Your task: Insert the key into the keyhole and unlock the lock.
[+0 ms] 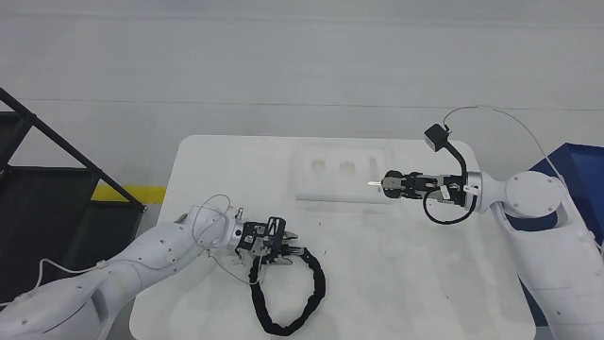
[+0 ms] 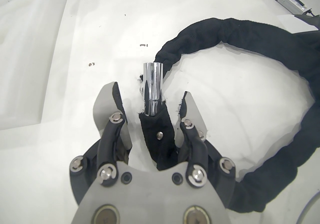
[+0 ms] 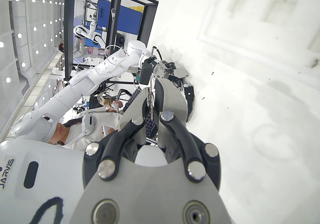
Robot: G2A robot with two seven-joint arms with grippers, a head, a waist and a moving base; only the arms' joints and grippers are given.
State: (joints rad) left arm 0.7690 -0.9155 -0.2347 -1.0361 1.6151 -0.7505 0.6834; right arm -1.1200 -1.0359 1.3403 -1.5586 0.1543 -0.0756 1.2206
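1. The chain lock (image 1: 288, 293), a loop in a black fabric sleeve, lies at the lower middle of the top view on the white desk (image 1: 425, 283). Its chrome lock cylinder (image 2: 152, 85) juts from one sleeve end. The keyhole face cannot be made out.
2. The left tool (image 2: 150, 96) is spread, with one finger on each side of that sleeve end just behind the cylinder, and is not clamped on it.
3. The key (image 1: 376, 184) is well apart from the lock, right of centre in the top view, over the near edge of the foam tray (image 1: 311, 189). The right tool (image 1: 388, 186) pinches it, with the blade pointing toward the frame's left.
4. As I judge it, the key is in hand, the lock is not yet gripped, and insertion has not begun.
5. The next move probably calls for the left tool to close on the sleeve end and steady the cylinder. The right arm would then carry the key across and line its blade up with the cylinder's axis.
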